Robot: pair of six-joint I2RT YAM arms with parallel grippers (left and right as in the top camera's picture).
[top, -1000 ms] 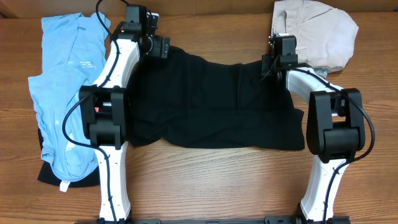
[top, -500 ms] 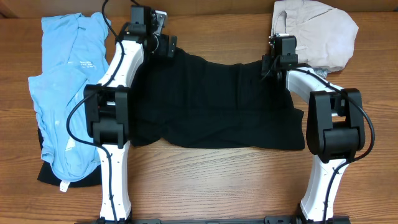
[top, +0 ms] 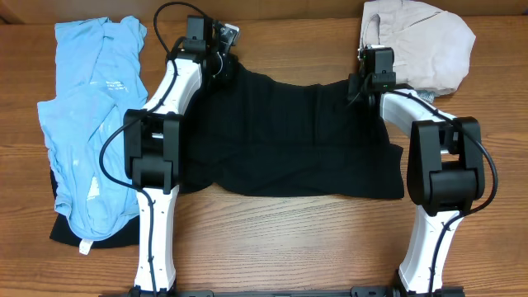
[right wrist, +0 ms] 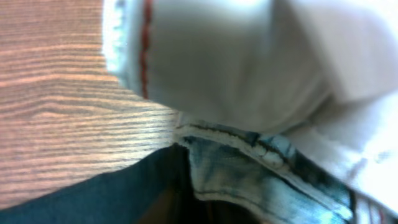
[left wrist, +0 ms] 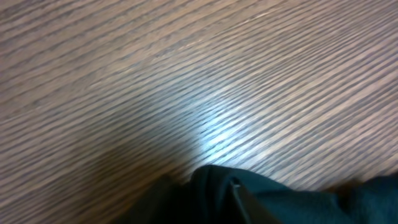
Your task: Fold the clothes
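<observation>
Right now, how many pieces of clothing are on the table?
4: black shirt in the middle, light blue shirt at left, a black piece under it, beige bundle back right. More may hide underneath.

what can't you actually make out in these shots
Left pincer: overhead, its own wrist covers the jaws; its wrist view shows only their blurred tips.
Right pincer: the same overhead; its wrist view is blurred.
Black soft fabric piece: overhead, mostly under the light blue fabric shirt.
</observation>
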